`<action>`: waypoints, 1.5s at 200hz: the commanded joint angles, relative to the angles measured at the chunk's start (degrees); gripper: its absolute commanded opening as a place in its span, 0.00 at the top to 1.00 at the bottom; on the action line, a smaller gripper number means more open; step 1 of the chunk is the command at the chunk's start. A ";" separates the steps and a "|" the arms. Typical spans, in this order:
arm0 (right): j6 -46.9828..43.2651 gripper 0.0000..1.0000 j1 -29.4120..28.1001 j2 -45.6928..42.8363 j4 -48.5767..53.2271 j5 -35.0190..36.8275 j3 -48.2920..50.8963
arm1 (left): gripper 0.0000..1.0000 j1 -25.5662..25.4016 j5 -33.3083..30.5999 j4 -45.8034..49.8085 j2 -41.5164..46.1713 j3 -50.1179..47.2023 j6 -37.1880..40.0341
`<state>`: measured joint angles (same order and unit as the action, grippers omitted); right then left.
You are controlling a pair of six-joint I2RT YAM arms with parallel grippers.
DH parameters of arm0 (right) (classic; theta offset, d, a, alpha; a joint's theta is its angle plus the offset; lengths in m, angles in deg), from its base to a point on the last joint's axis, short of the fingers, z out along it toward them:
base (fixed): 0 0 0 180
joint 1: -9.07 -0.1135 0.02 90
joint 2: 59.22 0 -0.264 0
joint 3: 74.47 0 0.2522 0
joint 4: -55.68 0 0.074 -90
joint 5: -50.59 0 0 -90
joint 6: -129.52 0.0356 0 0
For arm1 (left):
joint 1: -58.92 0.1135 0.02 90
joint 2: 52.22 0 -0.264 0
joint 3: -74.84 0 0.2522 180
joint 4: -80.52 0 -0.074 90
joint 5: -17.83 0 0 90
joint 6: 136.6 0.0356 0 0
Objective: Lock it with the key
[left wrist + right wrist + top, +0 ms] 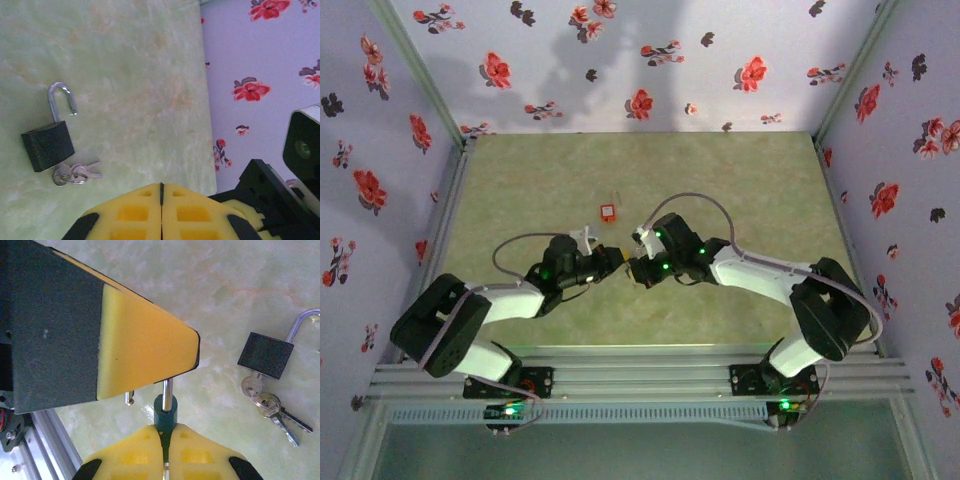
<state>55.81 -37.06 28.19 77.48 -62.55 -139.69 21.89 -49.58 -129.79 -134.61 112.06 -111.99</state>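
Closest to the lens on the right wrist, the right hand point(164, 434) is clamped on the key point(164, 412). Its yellow tips meet around the dark head, and a padlock's silvery shackle runs up to the lower edge of a big yellow-and-black finger of the left hand point(187, 351). Whether that finger grips the shackle I cannot tell from this angle. The left wrist's own view settles the rest: the left hand point(161, 194) is pressed almost together, with a thin dark gap along the seam. Both wrist cameras catch another padlock point(265, 355) lying flat on the pale green counter point(240, 285), well apart from the hands. Its shackle point(300, 322) is swung open and a bunch of spare keys point(272, 407) touches its bottom edge. In these views its body looks dark, almost black. From overhead the two hands meet tip to tip at mid-counter, arms bent inward, and that other padlock point(608, 212) reads as a small red square just beyond them.
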 commanded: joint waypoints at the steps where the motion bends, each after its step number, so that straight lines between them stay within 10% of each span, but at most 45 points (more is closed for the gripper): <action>1: 0.40 1.00 -0.01 -1.81 -2.06 -3.17 0.92 | 1.00 -0.23 0.82 -3.19 1.10 -1.48 1.24; 300: 11.49 1.00 1.06 -14.28 -26.17 -32.26 11.27 | 1.00 1.51 17.01 -24.31 3.03 -11.45 6.29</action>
<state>65.76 -35.38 17.37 63.21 -84.95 -127.97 23.74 -32.07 -156.59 -132.38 101.99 -108.78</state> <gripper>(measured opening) 0.053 0.080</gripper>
